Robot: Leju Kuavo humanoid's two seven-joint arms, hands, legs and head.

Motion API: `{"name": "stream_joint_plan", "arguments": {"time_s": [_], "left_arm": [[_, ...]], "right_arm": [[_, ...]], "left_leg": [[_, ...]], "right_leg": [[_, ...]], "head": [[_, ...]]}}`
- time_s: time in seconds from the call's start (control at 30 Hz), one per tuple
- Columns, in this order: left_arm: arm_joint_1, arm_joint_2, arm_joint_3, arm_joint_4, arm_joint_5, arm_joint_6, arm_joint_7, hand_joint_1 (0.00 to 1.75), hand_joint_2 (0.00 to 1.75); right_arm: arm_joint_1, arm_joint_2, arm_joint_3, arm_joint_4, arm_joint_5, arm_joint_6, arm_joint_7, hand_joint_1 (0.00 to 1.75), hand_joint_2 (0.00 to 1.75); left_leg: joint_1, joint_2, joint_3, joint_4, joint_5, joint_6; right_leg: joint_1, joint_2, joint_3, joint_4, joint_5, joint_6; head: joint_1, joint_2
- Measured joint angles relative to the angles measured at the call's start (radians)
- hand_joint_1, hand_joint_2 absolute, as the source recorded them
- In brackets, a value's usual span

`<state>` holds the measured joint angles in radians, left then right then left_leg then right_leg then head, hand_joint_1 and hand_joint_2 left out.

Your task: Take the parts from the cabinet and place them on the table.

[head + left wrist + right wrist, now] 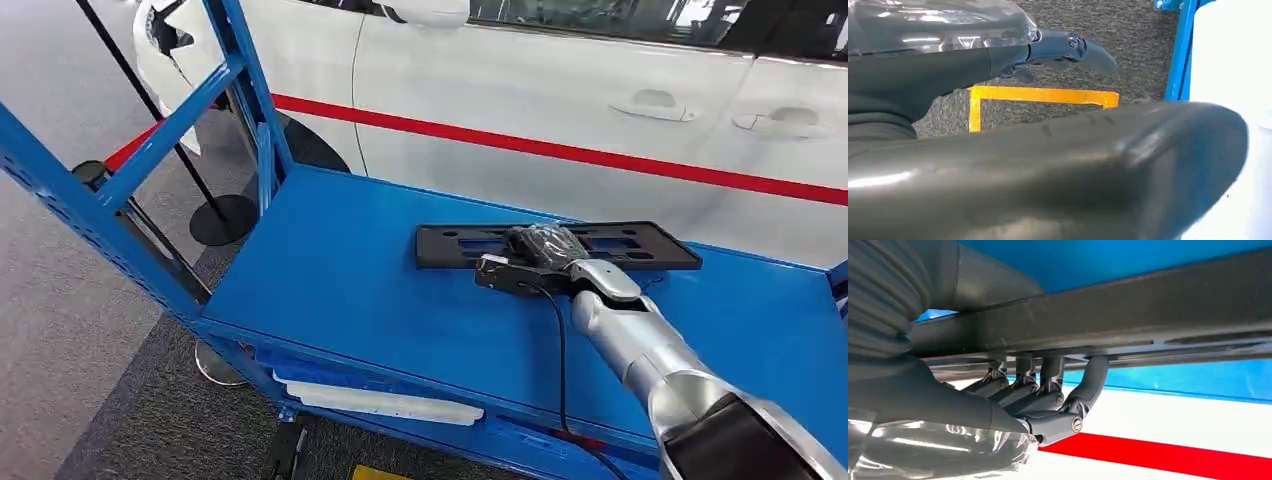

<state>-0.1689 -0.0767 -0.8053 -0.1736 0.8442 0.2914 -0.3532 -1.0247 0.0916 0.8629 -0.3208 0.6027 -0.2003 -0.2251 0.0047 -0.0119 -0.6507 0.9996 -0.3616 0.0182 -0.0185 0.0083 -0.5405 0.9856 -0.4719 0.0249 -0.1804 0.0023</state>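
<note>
From the head view, a flat black plastic part, long and rectangular with slots cut through it [556, 245], lies on the blue metal tabletop [380, 290] toward its far edge, its long side running along that edge. The right hand [535, 262], on a silver arm coming in from the near right corner, sits over the near long edge of the part around its middle, wrapped in clear film. Beyond the far edge stands a white car with a red stripe along its doors [560, 100]. A blue perforated upright frame [110, 190] rises at the left end of the tabletop, and a white tray [380, 402] shows on a lower level under the near edge

In the left wrist view, the left hand [998, 55] hangs over grey carpet marked with yellow floor tape [1043, 96]. Its dark fingers [1088, 50] stretch out straight with nothing in them, and the thick grey thumb crosses the foreground. A blue post [1180, 50] stands close by

In the right wrist view, the right hand's dark fingers [1048, 395] curl around the edge of the black part [1128, 315], their tips hooked against one face while the grey thumb lies on the other, so the hand grips the part. Blue tabletop shows just behind it, the car's white panel and red stripe beyond
</note>
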Motion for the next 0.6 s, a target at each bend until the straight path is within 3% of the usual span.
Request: {"name": "stream_joint_plan", "arguments": {"time_s": [0.27,0.3,0.47,0.6], "left_arm": [[-0.001,0.0,0.0,0.0,-0.005,-0.001,-0.014,0.0,0.0],[-0.001,0.0,0.0,0.0,-0.01,-0.003,-0.026,0.0,1.75],[-0.017,-0.002,0.0,-0.003,-0.039,-0.001,-0.09,0.0,1.75],[-0.031,-0.006,-0.001,-0.007,-0.039,-0.002,-0.093,0.0,1.75]], "right_arm": [[0.0,0.0,-0.002,0.0,-0.008,0.002,-0.003,1.75,1.75],[0.0,0.0,-0.002,0.0,-0.009,0.001,-0.003,1.75,1.75],[0.0,0.0,-0.006,0.0,-0.011,0.001,-0.006,1.75,1.75],[0.0,0.0,-0.008,0.0,-0.01,0.002,-0.006,1.75,1.75]], "left_leg": [[0.0,0.0,0.0,0.0,0.0,0.0],[0.0,0.0,0.0,0.0,0.0,0.0],[0.0,0.0,0.0,0.0,0.0,0.0],[0.0,0.0,0.0,0.0,0.0,0.0]], "right_leg": [[0.0,0.0,0.0,0.0,0.0,0.0],[0.0,0.0,0.0,0.0,0.0,0.0],[0.0,0.0,0.0,0.0,0.0,0.0],[0.0,0.0,0.001,0.0,0.0,0.0]], "head": [[0.0,0.0],[0.0,0.0],[0.0,0.0],[0.0,0.0]]}}
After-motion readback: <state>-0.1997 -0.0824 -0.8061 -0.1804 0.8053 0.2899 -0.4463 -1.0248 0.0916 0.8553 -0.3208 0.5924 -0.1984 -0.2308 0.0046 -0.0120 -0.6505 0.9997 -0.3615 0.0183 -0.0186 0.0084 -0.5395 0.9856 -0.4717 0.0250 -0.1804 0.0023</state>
